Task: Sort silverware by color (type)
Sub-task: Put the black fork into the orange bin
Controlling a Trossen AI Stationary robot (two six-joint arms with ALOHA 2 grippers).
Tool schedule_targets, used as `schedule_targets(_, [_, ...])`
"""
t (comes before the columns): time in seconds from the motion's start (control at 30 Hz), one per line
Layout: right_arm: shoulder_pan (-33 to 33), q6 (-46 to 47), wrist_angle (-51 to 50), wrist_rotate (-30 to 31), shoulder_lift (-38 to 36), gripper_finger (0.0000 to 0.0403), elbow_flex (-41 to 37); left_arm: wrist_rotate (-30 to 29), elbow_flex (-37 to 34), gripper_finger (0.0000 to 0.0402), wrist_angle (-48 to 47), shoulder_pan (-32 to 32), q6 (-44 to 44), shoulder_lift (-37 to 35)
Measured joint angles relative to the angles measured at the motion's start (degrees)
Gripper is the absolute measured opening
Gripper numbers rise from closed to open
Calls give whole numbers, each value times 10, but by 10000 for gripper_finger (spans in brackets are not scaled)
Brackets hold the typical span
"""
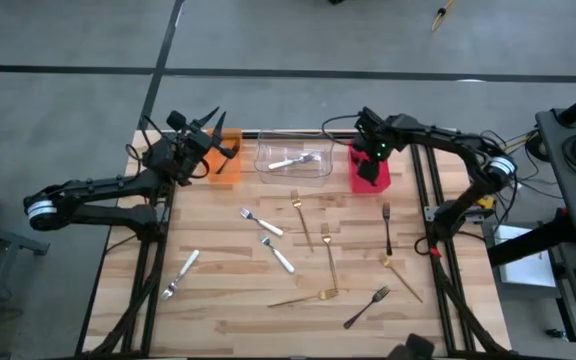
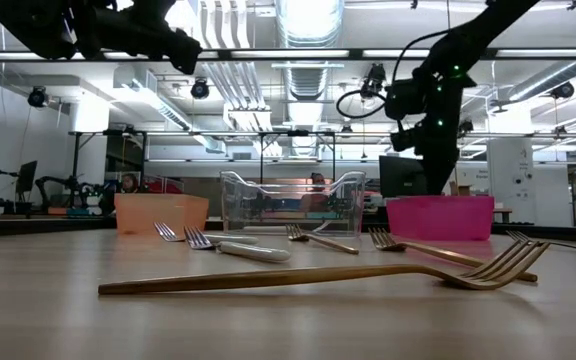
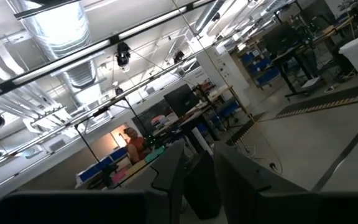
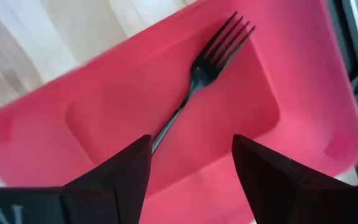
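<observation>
The silverware lies spread over the wooden table (image 1: 218, 310): silver forks (image 1: 261, 222), gold forks (image 1: 329, 258) and black forks (image 1: 387, 228). One silver fork (image 1: 293, 160) rests in the clear bin (image 1: 268, 150). A black fork (image 4: 197, 74) lies flat on the floor of the red bin (image 4: 303, 81). My right gripper (image 4: 191, 180) hangs open above that bin, pointing steeply down, one finger above the fork's handle and clear of it. My left gripper (image 1: 216, 135) hovers by the orange bin (image 1: 230, 170), tilted upward, its fingers (image 3: 166, 180) a narrow gap apart.
The three bins stand in a row along the far edge: orange (image 2: 161, 212), clear (image 2: 290, 203), red (image 2: 440, 217). A long gold fork (image 2: 318, 275) lies nearest the low camera. The table's dark frame rails (image 1: 428, 200) run down both sides.
</observation>
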Motion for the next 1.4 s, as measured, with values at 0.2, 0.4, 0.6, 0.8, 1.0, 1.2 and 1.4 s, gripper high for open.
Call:
schedule_targets(0.2, [0,5,56,0,-2,214,-50,0,0,71,0,0,0,0])
schedule_targets(0.4, [0,1,105,0,-1,214,-90,0,0,71,0,0,-2,0])
schedule_targets(0.6, [0,7,140,0,-1,214,-113,0,0,71,0,0,-11,0])
schedule_targets(0.8, [0,14,154,0,-1,214,-124,0,0,71,0,0,-16,0])
schedule_targets(1.0, [0,21,156,0,-1,214,-125,0,0,71,-2,0,-16,0])
schedule_targets(1.2, [0,14,171,-42,-1,214,-126,0,0,71,-6,0,-17,0])
schedule_targets(1.4, [0,22,187,-43,-1,214,-128,0,0,71,-7,0,-23,0])
